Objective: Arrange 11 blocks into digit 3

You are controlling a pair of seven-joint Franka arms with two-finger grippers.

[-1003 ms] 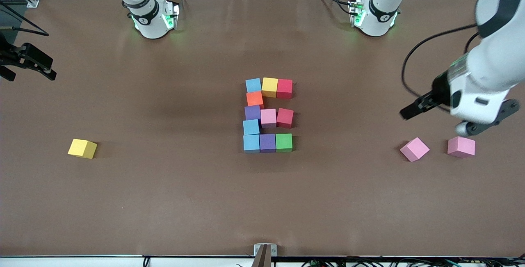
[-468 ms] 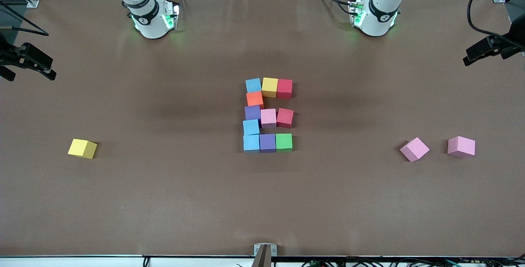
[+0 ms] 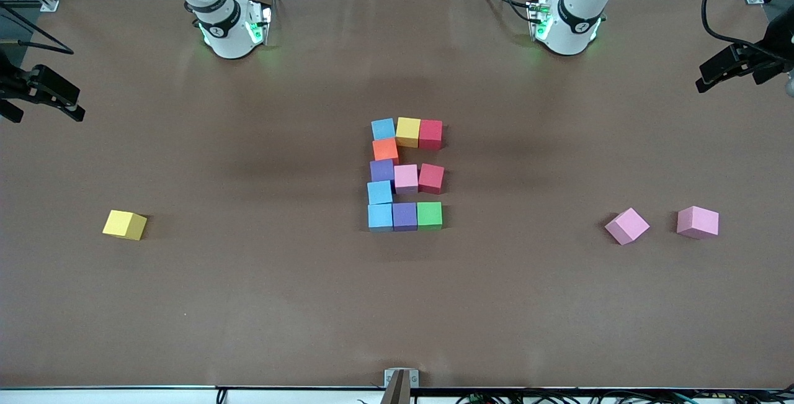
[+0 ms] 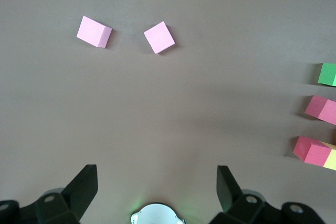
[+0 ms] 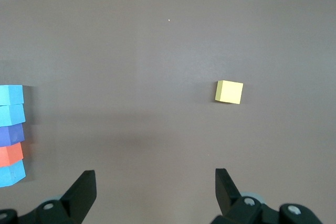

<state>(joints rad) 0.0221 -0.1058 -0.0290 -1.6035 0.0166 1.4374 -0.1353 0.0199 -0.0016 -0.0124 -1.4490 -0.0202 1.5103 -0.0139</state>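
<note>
Touching blocks form the digit 3 [image 3: 405,174] at mid-table, E-like from the front. The row nearest the bases is blue [image 3: 383,128], yellow [image 3: 407,131] and red [image 3: 430,134]. An orange block [image 3: 385,150] joins it to purple [image 3: 382,170], pink [image 3: 405,178] and red [image 3: 431,178]. A blue block [image 3: 379,192] leads to blue [image 3: 380,217], purple [image 3: 404,216] and green [image 3: 429,215]. My left gripper [image 3: 731,78] [image 4: 156,182] hangs open and empty over the table's edge at the left arm's end. My right gripper [image 3: 48,116] [image 5: 155,184] waits open and empty over the opposite edge.
Two loose pink blocks [image 3: 627,226] [image 3: 698,222] lie toward the left arm's end, also in the left wrist view [image 4: 159,37] [image 4: 94,31]. A loose yellow block [image 3: 124,224] [image 5: 229,92] lies toward the right arm's end. Both arm bases stand along the table's back edge.
The left arm has risen from above the two pink blocks and pulled out toward the table's edge at its own end. The blocks and the right arm have not moved.
</note>
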